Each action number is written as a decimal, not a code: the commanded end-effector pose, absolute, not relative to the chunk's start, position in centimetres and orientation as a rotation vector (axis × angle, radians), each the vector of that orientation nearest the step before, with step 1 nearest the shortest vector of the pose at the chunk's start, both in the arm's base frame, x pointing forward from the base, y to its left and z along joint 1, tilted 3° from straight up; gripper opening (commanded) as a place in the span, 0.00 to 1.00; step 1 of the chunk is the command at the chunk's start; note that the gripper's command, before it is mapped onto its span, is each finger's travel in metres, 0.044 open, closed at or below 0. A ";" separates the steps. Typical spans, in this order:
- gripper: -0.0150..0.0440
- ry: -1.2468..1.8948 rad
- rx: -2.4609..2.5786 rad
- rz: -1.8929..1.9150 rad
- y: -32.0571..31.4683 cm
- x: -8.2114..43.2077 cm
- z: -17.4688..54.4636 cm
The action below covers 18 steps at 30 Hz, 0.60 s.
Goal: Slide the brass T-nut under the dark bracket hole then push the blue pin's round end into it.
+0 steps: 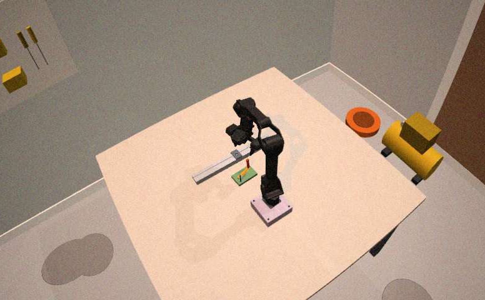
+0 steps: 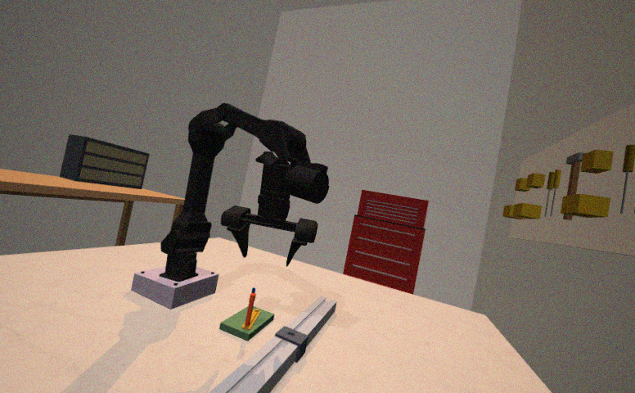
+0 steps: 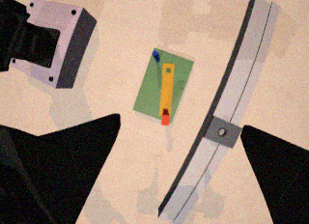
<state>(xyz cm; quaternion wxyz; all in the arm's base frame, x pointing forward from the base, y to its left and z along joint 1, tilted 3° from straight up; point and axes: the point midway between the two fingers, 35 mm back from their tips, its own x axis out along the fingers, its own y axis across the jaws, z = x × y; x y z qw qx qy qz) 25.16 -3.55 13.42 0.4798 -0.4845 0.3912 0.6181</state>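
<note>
The brass T-nut (image 1: 244,172) (image 2: 253,318) (image 3: 166,89) is being held up by the green tray (image 1: 242,181) (image 2: 233,327) (image 3: 145,96), its orange handle (image 1: 247,163) (image 2: 250,309) (image 3: 165,119) being pointed upward at one end. The blue pin (image 1: 240,178) (image 2: 253,290) (image 3: 155,56) is being kept upright on the same tray, near the opposite end. Beside the tray, the aluminum rail (image 1: 215,169) (image 2: 311,316) (image 3: 237,84) is being straddled by the dark bracket (image 1: 236,154) (image 2: 291,335) (image 3: 223,132); in the wrist view both are being shown right of the tray. Above, the gripper (image 1: 242,142) (image 2: 266,260) (image 3: 182,126) is being held with fingers spread wide, nothing being pinched. No step is being shown as completed: gripping, tipping, sliding and pinning are all apparently being left to do.
</note>
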 end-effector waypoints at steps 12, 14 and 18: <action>1.00 0.959 -1.173 1.533 -4.3 24.0 7.3; 1.00 0.959 -1.173 1.533 -4.3 24.0 7.3; 1.00 0.959 -1.173 1.533 -4.3 24.0 6.9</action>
